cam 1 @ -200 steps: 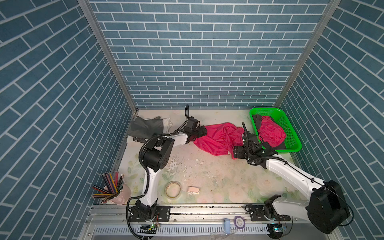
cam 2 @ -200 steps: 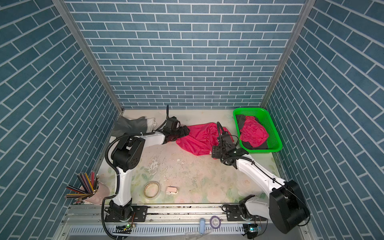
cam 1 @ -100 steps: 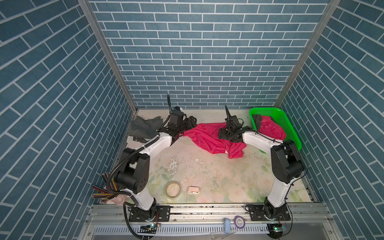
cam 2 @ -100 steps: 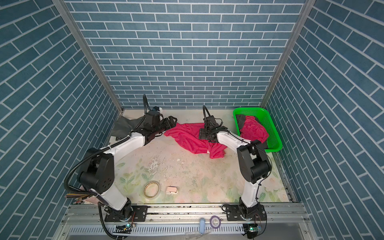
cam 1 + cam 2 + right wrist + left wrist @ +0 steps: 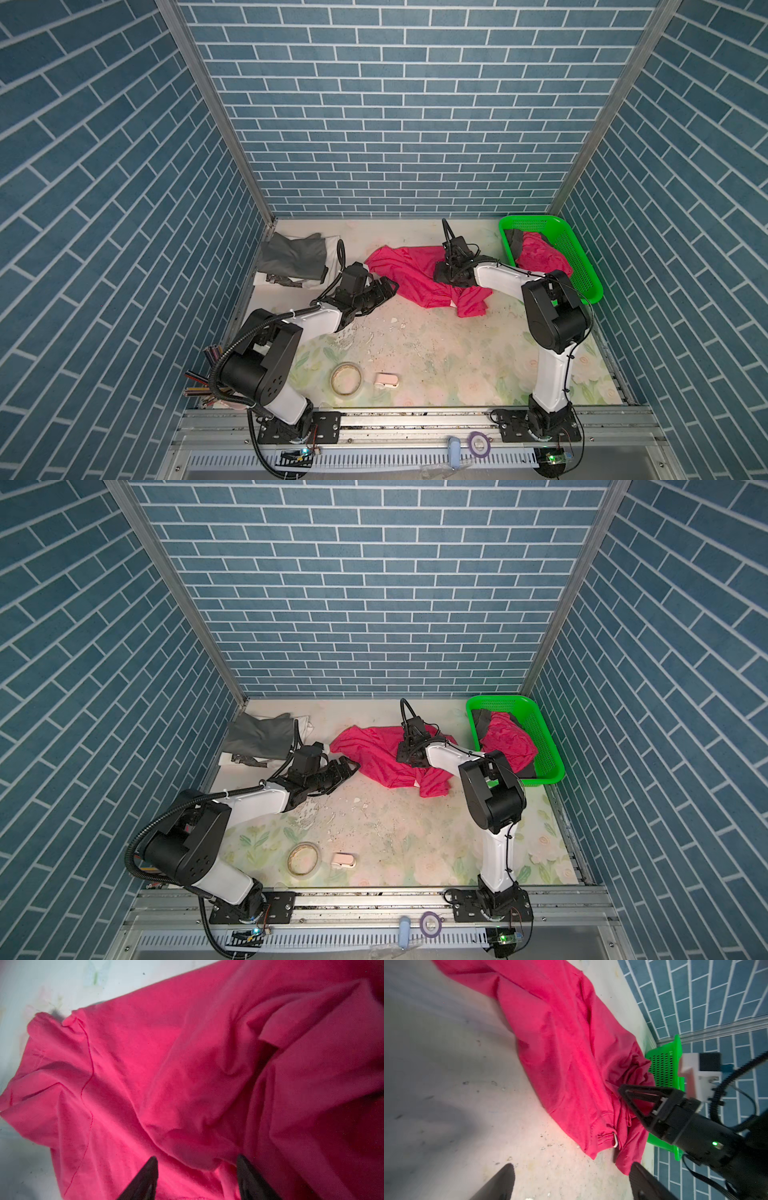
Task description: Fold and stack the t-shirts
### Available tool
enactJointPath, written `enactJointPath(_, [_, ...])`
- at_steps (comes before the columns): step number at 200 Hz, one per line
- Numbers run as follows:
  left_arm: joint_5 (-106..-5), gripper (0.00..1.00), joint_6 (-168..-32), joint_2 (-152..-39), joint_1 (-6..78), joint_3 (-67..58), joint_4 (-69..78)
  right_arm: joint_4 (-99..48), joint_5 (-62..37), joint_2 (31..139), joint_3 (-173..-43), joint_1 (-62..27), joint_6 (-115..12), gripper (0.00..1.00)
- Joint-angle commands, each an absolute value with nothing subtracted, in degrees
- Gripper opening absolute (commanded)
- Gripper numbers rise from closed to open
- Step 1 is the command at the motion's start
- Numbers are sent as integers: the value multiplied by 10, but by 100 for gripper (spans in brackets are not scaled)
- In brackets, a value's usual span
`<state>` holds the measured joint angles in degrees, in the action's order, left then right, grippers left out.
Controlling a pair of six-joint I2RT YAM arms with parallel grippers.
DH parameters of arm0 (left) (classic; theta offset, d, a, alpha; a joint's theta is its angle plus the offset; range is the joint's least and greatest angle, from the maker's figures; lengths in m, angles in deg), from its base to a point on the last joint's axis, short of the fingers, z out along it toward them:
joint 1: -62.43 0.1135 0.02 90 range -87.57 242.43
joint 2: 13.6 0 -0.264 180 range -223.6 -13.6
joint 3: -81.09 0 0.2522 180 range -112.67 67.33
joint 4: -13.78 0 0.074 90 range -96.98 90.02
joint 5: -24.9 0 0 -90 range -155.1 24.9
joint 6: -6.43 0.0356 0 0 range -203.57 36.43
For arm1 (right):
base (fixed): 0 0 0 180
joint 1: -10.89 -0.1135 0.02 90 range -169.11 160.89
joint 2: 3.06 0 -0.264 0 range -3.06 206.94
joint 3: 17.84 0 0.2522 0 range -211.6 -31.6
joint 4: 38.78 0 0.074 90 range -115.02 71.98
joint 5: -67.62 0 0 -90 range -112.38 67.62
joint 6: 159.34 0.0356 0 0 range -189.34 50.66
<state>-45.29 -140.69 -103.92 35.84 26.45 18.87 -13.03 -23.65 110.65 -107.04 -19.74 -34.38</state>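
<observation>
Left end effector (image 5: pixel 572 1167) spread wide; right end effector (image 5: pixel 197 1159) narrower.

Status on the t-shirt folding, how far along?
Done: grey shirts piled back left, roughly folded. In hand: pink shirt crumpled mid-table, right gripper open over it, left gripper open beside it. Left: folding it, plus more shirts in green basket.

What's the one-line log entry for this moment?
left gripper: open, beside pink shirt | right gripper: open, over it | fold: not started | basket: holds another pink shirt
</observation>
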Motion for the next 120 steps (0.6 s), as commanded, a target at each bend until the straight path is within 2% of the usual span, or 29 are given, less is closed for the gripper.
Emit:
enactJointPath(1, [-450, 88, -1445, -1038, 339, 264, 219, -141, -256, 1121, -1070, -202, -325, 53])
enactJointPath(21, [-445, 88, -1464, -1053, 333, 265, 225, -139, -260, 1132, -1080, -202, -329, 45])
enactJointPath(32, [-451, 88, -1473, -1057, 329, 269, 230, -139, -262, 1137, -1083, -202, -332, 37])
enactJointPath(52, [-466, 88, -1484, -1065, 321, 271, 237, -142, -264, 1139, -1085, -202, -338, 17])
enactJointPath(71, [-467, 88, -1485, -1090, 308, 253, 230, -142, -264, 1130, -1089, -202, -344, 1])
enactJointPath(120, [-469, 86, -1541, -1165, 290, 207, 196, -159, -253, 1086, -1092, -200, -370, 0])
